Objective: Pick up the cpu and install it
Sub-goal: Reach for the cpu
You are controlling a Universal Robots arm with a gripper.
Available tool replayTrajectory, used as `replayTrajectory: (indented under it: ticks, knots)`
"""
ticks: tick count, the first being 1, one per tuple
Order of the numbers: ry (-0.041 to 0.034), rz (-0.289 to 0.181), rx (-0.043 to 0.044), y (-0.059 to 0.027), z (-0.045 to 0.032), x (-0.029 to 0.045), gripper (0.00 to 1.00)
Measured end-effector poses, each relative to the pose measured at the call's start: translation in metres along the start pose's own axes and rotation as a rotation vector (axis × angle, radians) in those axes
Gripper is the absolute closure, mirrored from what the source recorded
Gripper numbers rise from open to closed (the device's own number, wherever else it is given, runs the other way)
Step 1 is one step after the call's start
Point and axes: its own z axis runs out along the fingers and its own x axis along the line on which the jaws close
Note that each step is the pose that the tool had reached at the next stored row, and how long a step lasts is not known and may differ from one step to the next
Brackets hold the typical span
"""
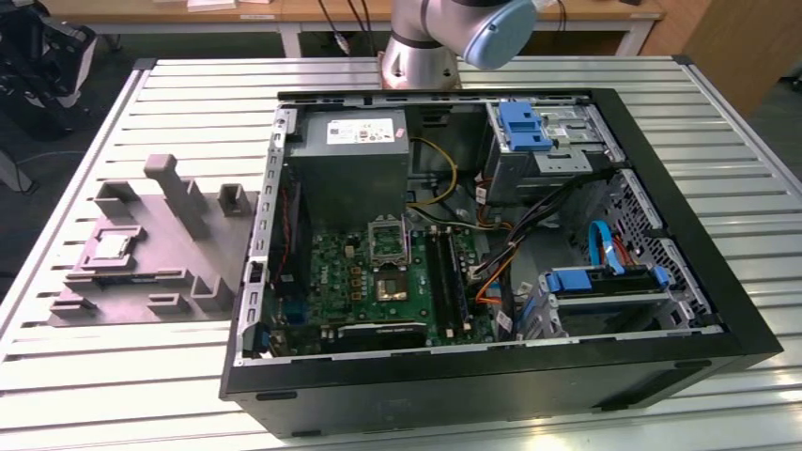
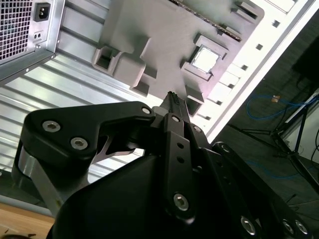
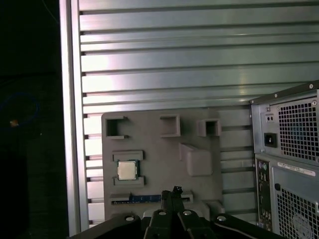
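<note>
Exterior view, cpu (image 1: 111, 246) in grey tray (image 1: 163, 261), computer case (image 1: 501, 387) beside

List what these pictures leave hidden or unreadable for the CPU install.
Exterior view: the arm is cut off by the top edge.
Exterior view: the cpu on the grey tray is too small to show any corner mark.
Exterior view: the socket is too small to tell whether it is empty.
First wrist view: the gripper covers one edge of the grey tray.
</note>
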Motion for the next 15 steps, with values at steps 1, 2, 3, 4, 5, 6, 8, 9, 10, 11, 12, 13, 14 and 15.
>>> replayTrajectory:
  ticks: [1, 2, 3, 4, 5, 6, 8, 9, 10, 11, 12, 13, 14, 15]
  knots:
    - [0.0, 0.0, 0.0, 0.0, 0.0, 0.0006, 0.89]
    - [0.0, 0.0, 0.0, -0.0001, 0.0, 0.0012, 0.89]
    - [0.0001, 0.0, 0.0001, -0.0001, 0.0, 0.0018, 0.89]
    - [0.0, 0.0, 0.0, -0.0002, 0.0, 0.0028, 0.89]
    - [-0.0001, 0.0, -0.0001, -0.0003, 0.0, 0.0043, 0.89]
    - [0.0, 0.0, 0.0, -0.0004, 0.0, 0.0058, 0.89]
    - [0.0, 0.0, 0.0, -0.0007, 0.0001, 0.0091, 0.89]
    - [0.0001, 0.0, 0.0001, -0.0008, 0.0, 0.0108, 0.89]
    - [0.0, 0.0, 0.0, -0.0009, 0.0001, 0.0125, 0.89]
    - [0.0001, 0.0, 0.0001, -0.0011, 0.0001, 0.0141, 0.89]
    - [0.0, 0.0, 0.0, -0.0012, 0.0001, 0.0158, 0.89]
    - [0.0, 0.0, 0.0, -0.0013, 0.0002, 0.0176, 0.89]
    - [0.0, 0.0, 0.0, -0.0015, 0.0002, 0.0194, 0.89]
    - [0.0, 0.0, 0.0, -0.0016, 0.0003, 0.0214, 0.89]
